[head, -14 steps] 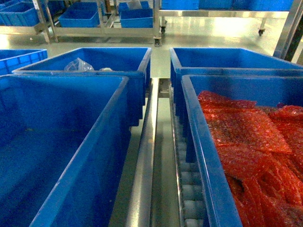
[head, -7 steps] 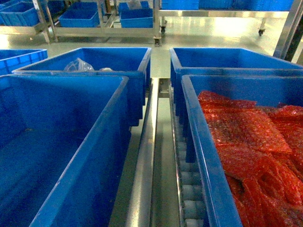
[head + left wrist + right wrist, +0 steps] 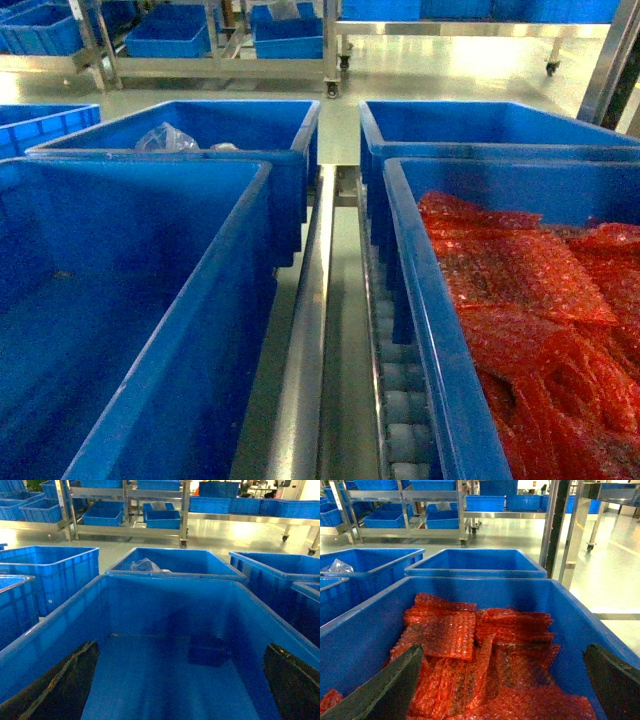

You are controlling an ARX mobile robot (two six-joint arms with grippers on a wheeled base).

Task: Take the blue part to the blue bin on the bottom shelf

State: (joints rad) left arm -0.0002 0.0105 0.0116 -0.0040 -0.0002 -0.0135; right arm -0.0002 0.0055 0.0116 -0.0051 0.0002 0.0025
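Note:
My left gripper (image 3: 181,645) hangs open over a large blue bin (image 3: 165,582), its dark fingers (image 3: 60,685) at the frame's lower corners. A small dark blue boxy part (image 3: 209,650) lies on that bin's floor, towards the far wall and ahead of the jaws. This bin (image 3: 170,330) fills the head view's left and stands on the bottom shelf's steel rail (image 3: 305,380) and pale rollers (image 3: 405,400). My right gripper (image 3: 503,647) is open over a neighbouring bin (image 3: 485,587) full of red bubble wrap (image 3: 485,655). Neither gripper shows in the head view.
Behind stand two more blue bins: the left (image 3: 215,135) holds clear plastic wrap (image 3: 165,138), and the right (image 3: 490,125) shows nothing inside. Another blue bin (image 3: 47,570) sits at far left. Across the shiny floor are steel racks with more bins (image 3: 230,45). A steel post (image 3: 555,525) rises at right.

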